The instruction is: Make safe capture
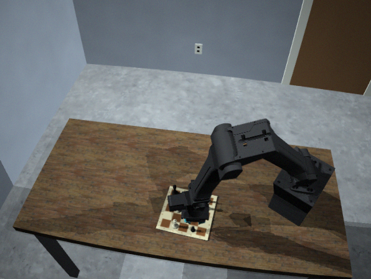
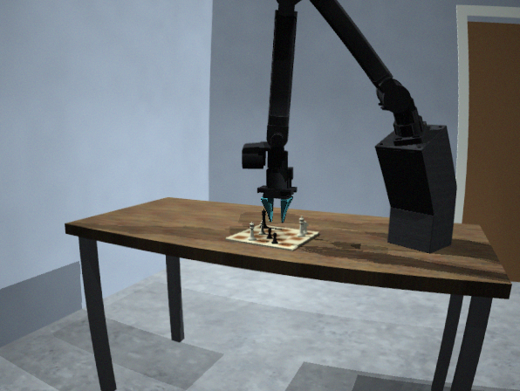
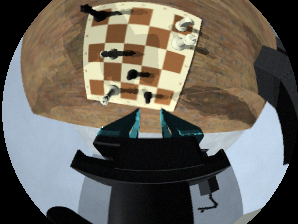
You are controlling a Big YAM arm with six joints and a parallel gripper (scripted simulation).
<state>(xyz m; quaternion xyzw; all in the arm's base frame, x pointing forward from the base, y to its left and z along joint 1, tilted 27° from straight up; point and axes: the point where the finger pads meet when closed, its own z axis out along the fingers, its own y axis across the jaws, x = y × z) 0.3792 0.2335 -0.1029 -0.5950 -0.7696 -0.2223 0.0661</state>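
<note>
- In the exterior view, from the left, we count one white piece (image 1: 175,223) (image 2: 251,231) (image 3: 111,91) upright near the board's edge.
- Next we see a black piece (image 2: 262,228) (image 3: 110,53) and one tall black piece (image 1: 174,188) (image 2: 263,219) (image 3: 98,13) near it.
- Then we have two small black pieces (image 1: 193,229) (image 2: 275,238) (image 3: 132,74).
- Our one claw (image 1: 194,221) (image 2: 277,222) (image 3: 150,111) hangs above the board, released, its two fingers parted around nothing.
- Rightmost on the board, two white pieces (image 2: 301,227) (image 3: 184,23) stand close together.
- We count seven pieces, all on one board (image 1: 160,227) (image 2: 285,247) (image 3: 172,105) atop our desk (image 1: 103,174) (image 2: 174,218) (image 3: 55,65).
</note>
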